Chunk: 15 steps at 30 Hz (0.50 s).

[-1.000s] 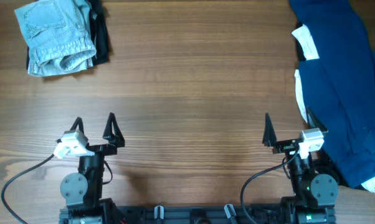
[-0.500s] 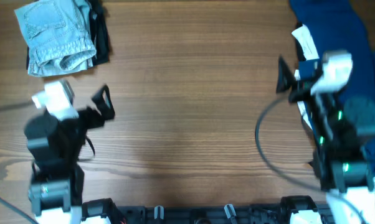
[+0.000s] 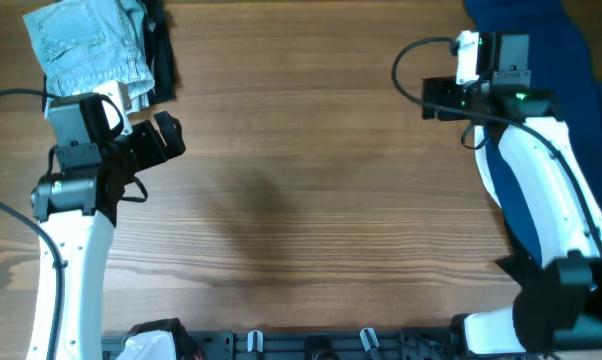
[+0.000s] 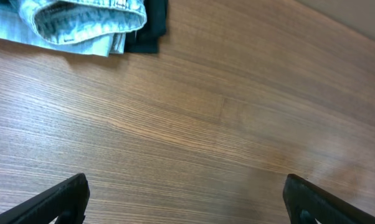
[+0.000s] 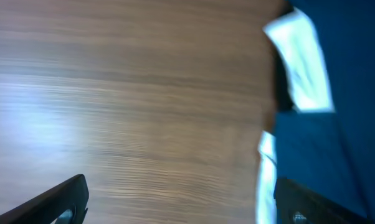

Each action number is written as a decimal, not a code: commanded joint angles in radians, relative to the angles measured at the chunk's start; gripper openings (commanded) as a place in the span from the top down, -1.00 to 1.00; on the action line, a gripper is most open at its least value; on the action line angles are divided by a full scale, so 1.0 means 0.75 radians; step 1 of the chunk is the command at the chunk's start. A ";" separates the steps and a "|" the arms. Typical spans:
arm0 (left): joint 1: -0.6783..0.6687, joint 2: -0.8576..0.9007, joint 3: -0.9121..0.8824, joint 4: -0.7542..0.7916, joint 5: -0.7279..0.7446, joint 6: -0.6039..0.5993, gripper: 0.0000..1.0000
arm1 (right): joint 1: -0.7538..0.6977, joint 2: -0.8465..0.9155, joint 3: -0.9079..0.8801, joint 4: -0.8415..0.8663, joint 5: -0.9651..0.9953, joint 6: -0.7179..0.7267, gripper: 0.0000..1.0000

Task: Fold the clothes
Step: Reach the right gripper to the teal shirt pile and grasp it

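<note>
The large dark blue garment (image 3: 566, 130) lies crumpled along the table's right edge, with white cloth (image 3: 491, 70) showing at its left border. In the right wrist view the blue cloth (image 5: 346, 106) and the white patch (image 5: 299, 62) fill the right side. My right gripper (image 3: 443, 95) is raised just left of the garment; it is open and empty (image 5: 181, 199), with its right finger over the garment's edge. My left gripper (image 3: 166, 140) is raised over the left of the table, open and empty (image 4: 187, 199), above bare wood.
A folded light denim piece (image 3: 86, 55) lies at the far left corner with a black cloth (image 3: 161, 50) beside and under it; both show at the top of the left wrist view, denim (image 4: 69, 18) and black cloth (image 4: 151, 25). Bare wood table (image 3: 301, 190) spans the middle.
Both arms have risen from their rest poses at the front edge and reached away from it, the left towards the denim pile, the right towards the blue garment's left edge. Both grippers stay open.
</note>
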 commanded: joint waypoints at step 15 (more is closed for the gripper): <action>0.004 0.024 0.015 0.001 0.013 -0.090 -1.00 | -0.244 0.550 0.021 0.437 0.148 0.228 -0.37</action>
